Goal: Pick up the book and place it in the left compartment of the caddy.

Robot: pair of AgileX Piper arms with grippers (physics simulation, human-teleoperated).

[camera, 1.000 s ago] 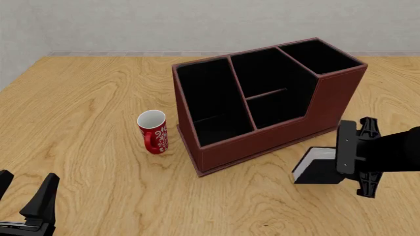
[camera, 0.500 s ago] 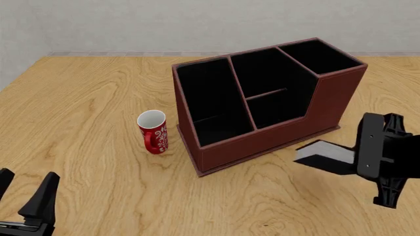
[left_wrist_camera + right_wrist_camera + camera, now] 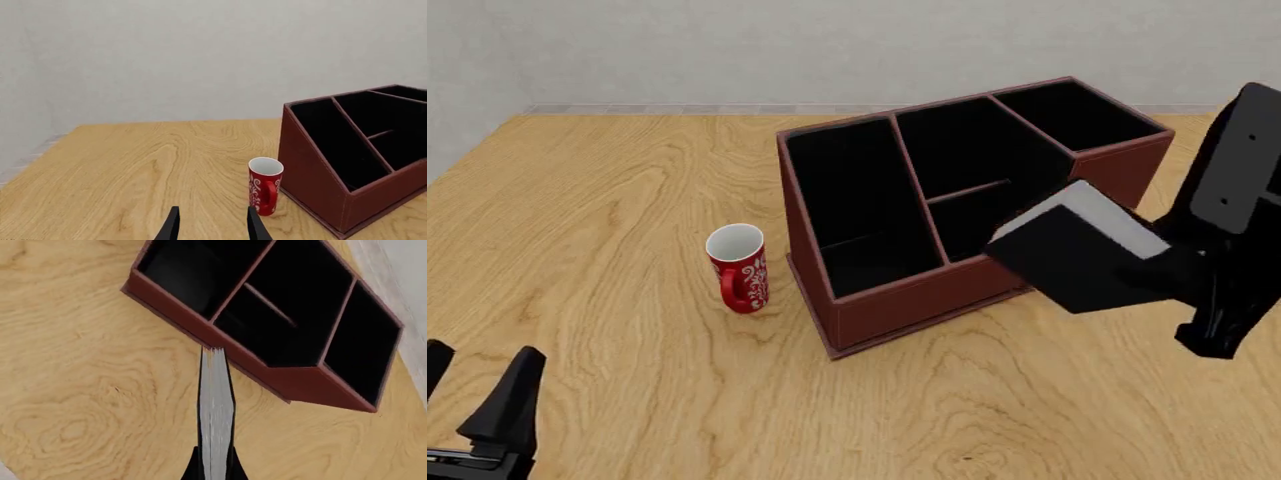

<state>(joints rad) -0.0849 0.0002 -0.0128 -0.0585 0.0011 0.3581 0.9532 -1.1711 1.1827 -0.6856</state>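
Book [image 3: 1077,258]: off the table, in the air in front of the caddy's [image 3: 961,285] lower front wall, tilted, black cover toward the front camera, white page edges along its upper right side. In the front view it overlaps the middle sections and the step in the wall. In the right wrist view the page edges run straight out from the fingers, far end over the caddy's front rim near a divider.

Your right gripper [image 3: 215,465] is clamped on the book: one finger either side of the covers at the near end. The arm comes in from the right edge, raised beside the caddy's tall end.

Left compartment [image 3: 851,205]: long black slot at the low-walled end, nothing in it. You hold the book well to the right of it.

Red mug [image 3: 738,268]: upright on the table [image 3: 601,220], just left of the caddy, apart from it.

Your left gripper [image 3: 474,400]: low at the near left corner, fingers spread, gripping nothing, well apart from the mug.
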